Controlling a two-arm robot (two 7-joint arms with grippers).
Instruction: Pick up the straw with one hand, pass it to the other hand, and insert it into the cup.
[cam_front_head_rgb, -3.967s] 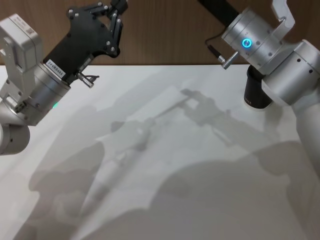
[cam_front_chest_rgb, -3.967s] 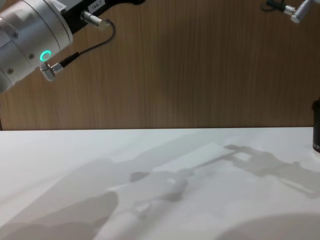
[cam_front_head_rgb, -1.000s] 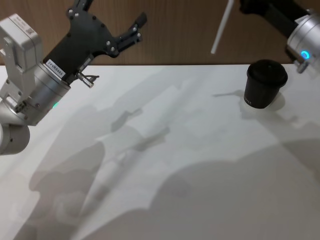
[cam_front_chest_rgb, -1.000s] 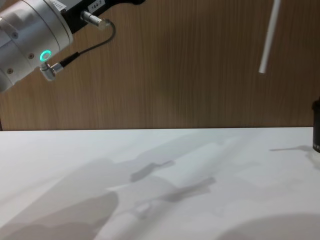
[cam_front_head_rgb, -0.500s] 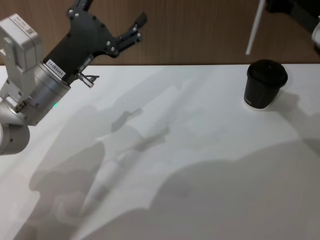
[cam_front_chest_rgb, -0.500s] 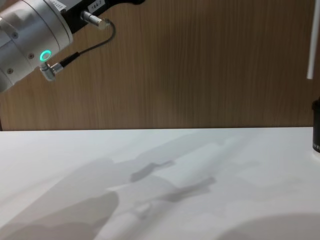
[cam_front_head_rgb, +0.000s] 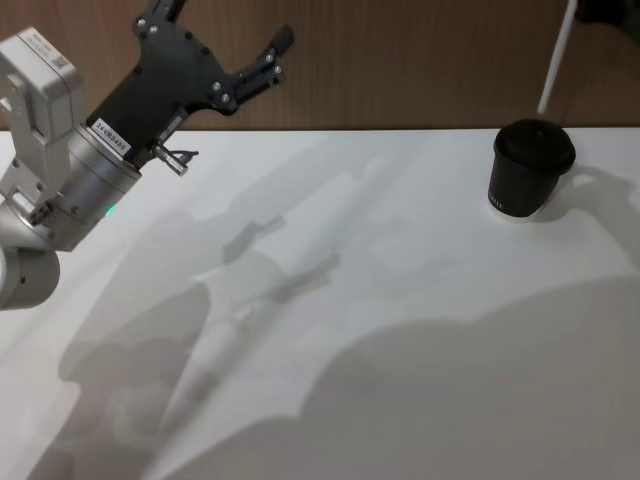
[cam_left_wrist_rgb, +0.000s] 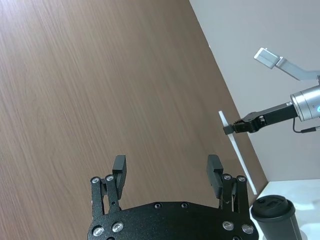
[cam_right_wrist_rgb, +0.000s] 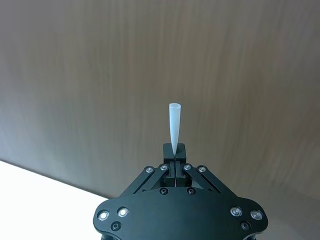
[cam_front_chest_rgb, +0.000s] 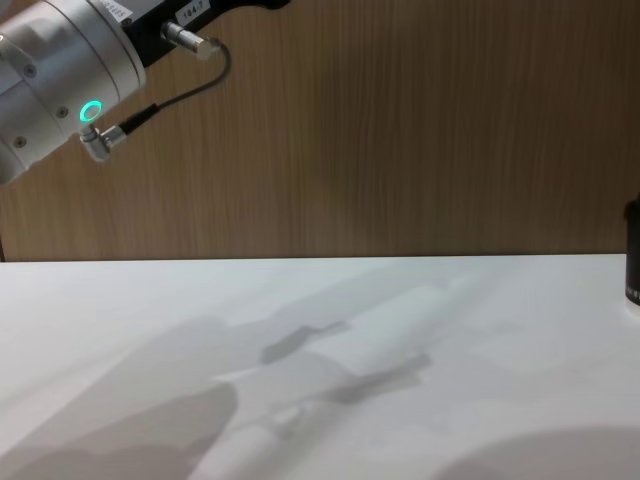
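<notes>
- Head view: the handover looks done. The straw (cam_front_head_rgb: 556, 62) hangs from the top right corner, its lower end just above the lidded black cup (cam_front_head_rgb: 529, 168) at the far right of the white desk (cam_front_head_rgb: 380, 330). Insertion remains. The left gripper (cam_front_head_rgb: 215, 52) is raised at the upper left, jaws spread wide and empty.
- Left wrist view: its two fingers (cam_left_wrist_rgb: 119, 169) stand well apart with nothing between them. Farther off, the right gripper (cam_left_wrist_rgb: 239, 127) pinches the straw (cam_left_wrist_rgb: 237, 150), which slants down towards the cup (cam_left_wrist_rgb: 275, 220).
- Right wrist view: the right gripper (cam_right_wrist_rgb: 174, 164) has its jaws closed tight on the straw (cam_right_wrist_rgb: 174, 127), gripping one end.
- Chest view: the left arm's silver wrist (cam_front_chest_rgb: 55, 75) sits high at the left; the cup's edge (cam_front_chest_rgb: 633, 255) shows at the far right.
</notes>
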